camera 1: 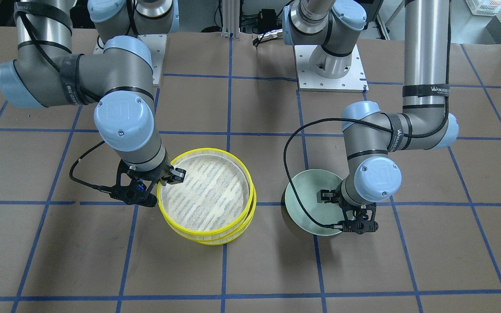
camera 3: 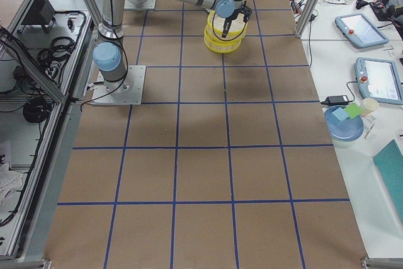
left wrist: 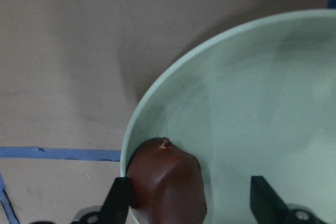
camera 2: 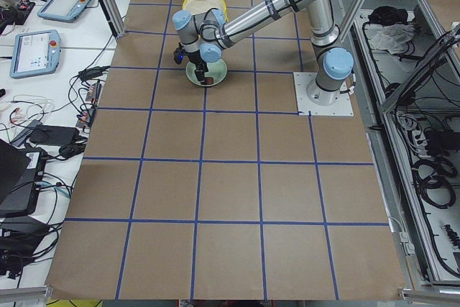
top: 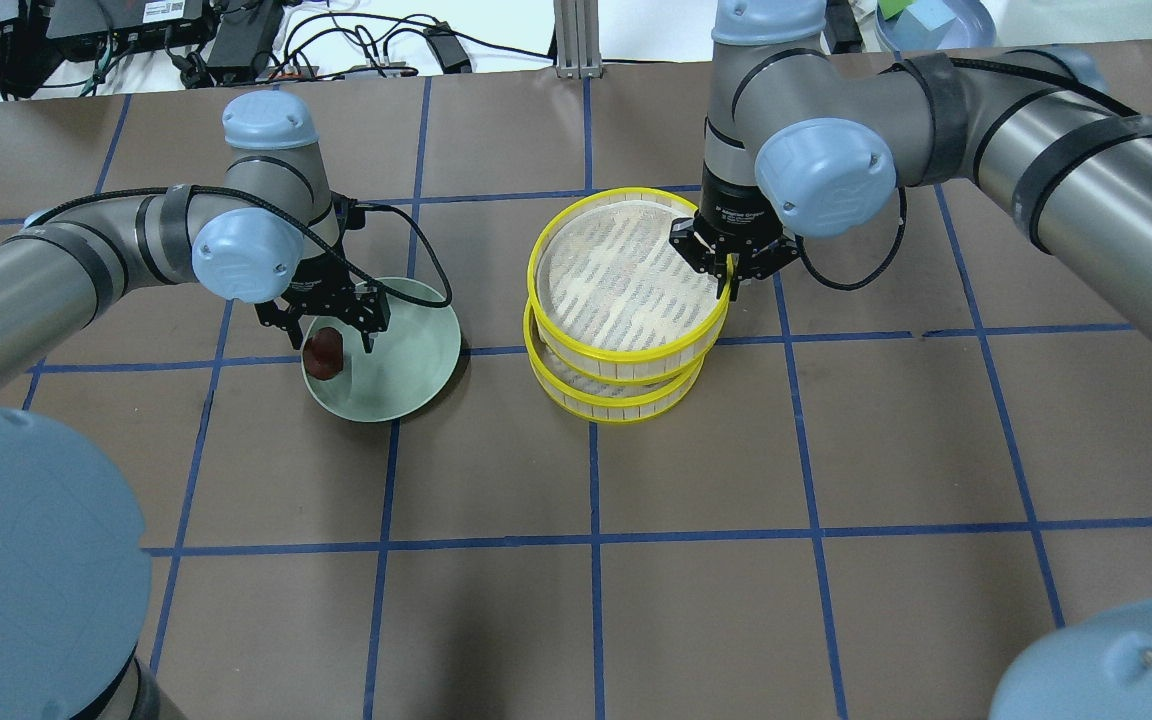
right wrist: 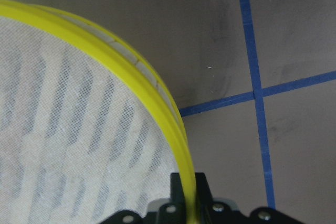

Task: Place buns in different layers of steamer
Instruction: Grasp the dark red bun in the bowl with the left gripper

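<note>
The dark reddish-brown bun (top: 323,352) lies at the edge of the pale green plate (top: 416,370). My left gripper (top: 326,335) is open and straddles the bun (left wrist: 165,182); one finger (left wrist: 119,200) touches it and the other stands apart. The two yellow-rimmed steamer trays are stacked, the top tray (top: 533,262) shifted off the lower tray (top: 616,415). My right gripper (top: 731,275) is shut on the top tray's rim (right wrist: 131,66). The top tray's mesh floor is bare. The cream-white bun is hidden or out of view.
The brown table has blue tape grid lines (top: 591,480). The arm bases (camera 1: 331,65) stand at the robot's side. A black cable (camera 1: 294,143) loops over the plate's edge. Tablets and cables (camera 2: 32,48) lie beyond the table's far side.
</note>
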Tool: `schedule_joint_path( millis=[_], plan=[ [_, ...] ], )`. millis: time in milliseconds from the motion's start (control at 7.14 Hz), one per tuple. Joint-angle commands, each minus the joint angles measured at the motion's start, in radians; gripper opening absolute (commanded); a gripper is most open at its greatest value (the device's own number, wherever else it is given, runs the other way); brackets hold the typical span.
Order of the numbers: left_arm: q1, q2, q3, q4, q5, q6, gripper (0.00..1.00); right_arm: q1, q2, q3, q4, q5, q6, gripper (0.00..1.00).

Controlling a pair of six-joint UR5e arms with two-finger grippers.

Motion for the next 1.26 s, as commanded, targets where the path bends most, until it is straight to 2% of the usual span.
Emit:
schedule_joint_path(
  millis=[0, 140, 420, 700, 1120],
  plan=[
    [0.000, 0.000, 0.001, 0.000, -0.002, 0.008, 0.24, 0.021, 0.012, 0.000, -0.014, -0.007, 0.014, 0.00],
    [0.000, 0.001, 0.006, 0.000, -0.004, 0.015, 0.00, 0.026, 0.017, 0.001, -0.017, -0.007, 0.016, 0.00],
    [0.000, 0.015, 0.015, -0.006, -0.013, 0.007, 0.00, 0.026, 0.017, 0.004, -0.014, -0.011, 0.014, 0.00],
    [-0.002, 0.047, 0.044, -0.024, -0.076, -0.004, 0.00, 0.024, 0.011, 0.013, 0.001, -0.019, 0.011, 0.00],
    [-0.023, 0.093, 0.070, -0.051, -0.078, -0.048, 0.00, 0.024, 0.009, 0.039, -0.011, -0.027, 0.013, 0.00]
  ],
)
